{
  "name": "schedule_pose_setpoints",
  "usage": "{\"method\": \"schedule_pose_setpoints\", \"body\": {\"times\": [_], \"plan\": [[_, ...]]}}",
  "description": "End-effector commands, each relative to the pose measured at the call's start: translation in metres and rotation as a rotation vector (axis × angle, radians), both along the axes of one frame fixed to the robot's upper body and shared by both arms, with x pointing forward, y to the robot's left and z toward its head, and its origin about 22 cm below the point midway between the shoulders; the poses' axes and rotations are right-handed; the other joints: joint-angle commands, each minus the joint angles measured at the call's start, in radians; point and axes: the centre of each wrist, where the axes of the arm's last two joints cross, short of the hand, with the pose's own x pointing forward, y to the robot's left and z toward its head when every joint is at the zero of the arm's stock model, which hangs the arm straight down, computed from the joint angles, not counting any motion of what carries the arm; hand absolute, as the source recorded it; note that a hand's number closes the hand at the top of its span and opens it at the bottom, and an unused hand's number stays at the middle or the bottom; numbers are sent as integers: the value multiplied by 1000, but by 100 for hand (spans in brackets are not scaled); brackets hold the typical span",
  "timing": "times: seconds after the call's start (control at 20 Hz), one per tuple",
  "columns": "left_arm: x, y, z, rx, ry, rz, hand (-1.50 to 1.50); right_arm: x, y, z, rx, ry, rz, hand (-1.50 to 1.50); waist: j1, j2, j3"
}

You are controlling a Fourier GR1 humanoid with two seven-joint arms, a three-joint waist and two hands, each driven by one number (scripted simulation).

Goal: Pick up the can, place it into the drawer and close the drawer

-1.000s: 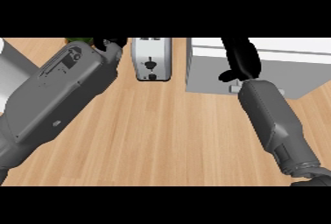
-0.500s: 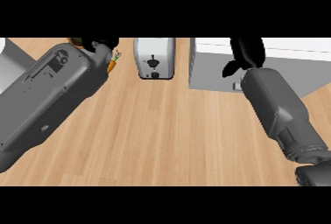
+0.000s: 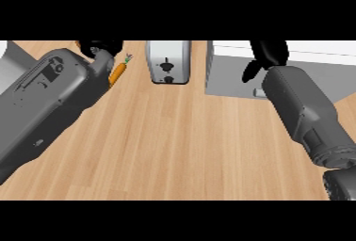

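Beside the toaster (image 3: pixel 169 61), a carrot (image 3: pixel 117 73) touches the left forearm (image 3: pixel 49 101).

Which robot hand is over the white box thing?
The right hand, at the view's right, is over the white drawer unit. The left hand is by the carrot instead.

grey-white drawer (image 3: pixel 230 80) at counter's top right, box-like, partly behind right forearm, open/shut state unclear, can not visible
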Motion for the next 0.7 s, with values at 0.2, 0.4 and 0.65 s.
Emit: {"method": "schedule_pose_setpoints", "body": {"times": [0.2, 0.4, 0.65], "plan": [[-5, 0, -2, -1, 14, -8, -150, 10, 31, 28, 458, 36, 125, -150, 11, -8, -3], [-4, 10, -6, 8, 7, 8, -150, 9, 36, 24, 683, 38, 144, -150, 10, -1, -3], [-9, 5, 0, 1, -7, -4, -150, 14, 15, 42, 725, 46, 179, -150, 11, 0, -6]]}}
